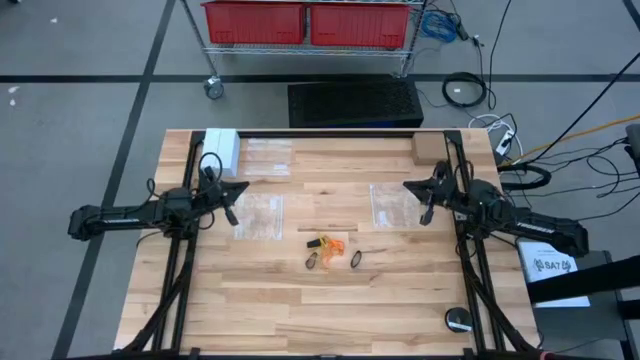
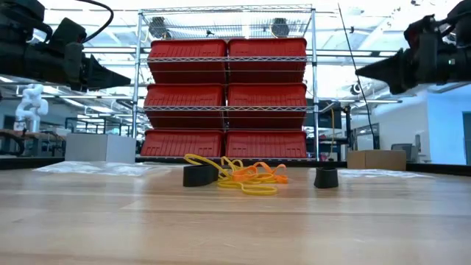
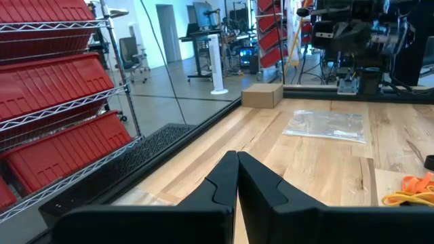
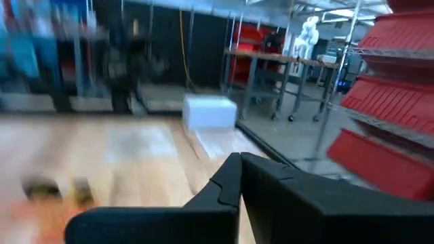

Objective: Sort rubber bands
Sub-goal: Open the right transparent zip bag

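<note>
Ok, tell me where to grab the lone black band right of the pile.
Take the black band from straight above, pinching one side of its loop. It stands on its edge on the table, apart from the orange tangle, so a low sideways approach could probably catch it too. The right gripper, shut, is nearer.

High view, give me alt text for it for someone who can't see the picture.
Seen from overhead, a small cluster of rubber bands in orange, yellow and black lies near the middle of a wooden table. The left gripper and right gripper are shut and empty at either side, each beside a clear plastic bag.
</note>
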Controlling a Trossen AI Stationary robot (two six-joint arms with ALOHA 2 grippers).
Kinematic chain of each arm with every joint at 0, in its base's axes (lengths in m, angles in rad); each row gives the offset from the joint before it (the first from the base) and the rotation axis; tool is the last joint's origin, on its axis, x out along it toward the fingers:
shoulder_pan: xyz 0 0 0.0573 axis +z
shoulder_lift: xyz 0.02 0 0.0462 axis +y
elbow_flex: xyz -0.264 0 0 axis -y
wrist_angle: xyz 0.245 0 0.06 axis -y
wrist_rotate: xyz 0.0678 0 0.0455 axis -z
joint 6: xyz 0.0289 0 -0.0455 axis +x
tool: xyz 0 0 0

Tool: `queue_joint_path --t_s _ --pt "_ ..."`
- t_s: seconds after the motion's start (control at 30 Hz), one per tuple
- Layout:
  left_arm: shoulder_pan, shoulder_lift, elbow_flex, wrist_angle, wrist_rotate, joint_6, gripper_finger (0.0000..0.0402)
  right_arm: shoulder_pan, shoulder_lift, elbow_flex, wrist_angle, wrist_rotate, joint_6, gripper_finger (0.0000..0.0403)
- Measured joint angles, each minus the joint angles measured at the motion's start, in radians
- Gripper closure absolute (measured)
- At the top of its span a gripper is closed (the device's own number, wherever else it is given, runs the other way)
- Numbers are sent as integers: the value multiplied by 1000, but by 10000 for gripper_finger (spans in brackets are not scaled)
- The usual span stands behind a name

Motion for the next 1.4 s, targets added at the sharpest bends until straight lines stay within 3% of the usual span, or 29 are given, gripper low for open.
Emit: queue_joint_path --t_s 0.07,0.2,0.47,0.63,0.8,1.07,1.2,1.4 --pt "0 0 0 0 0 0 383 2 1 -1 48 3 106 403" --pt "0 0 0 0 0 0 383 -1 2 0 143 10 90 403" --pt "0 0 0 0 0 0 383 -2 75 0 137 26 300 403" --pt "0 0 0 0 0 0 383 -2 237 0 104 63 436 392" --pt "0 0 0 0 0 0 383 8 436 15 99 66 533 344" --pt "0 0 0 0 0 0 383 79 752 176 86 108 577 291" --pt "0 0 0 0 0 0 383 140 926 352 -106 170 606 289" --pt "0 0 0 0 0 0 383 195 1179 650 -511 198 818 289"
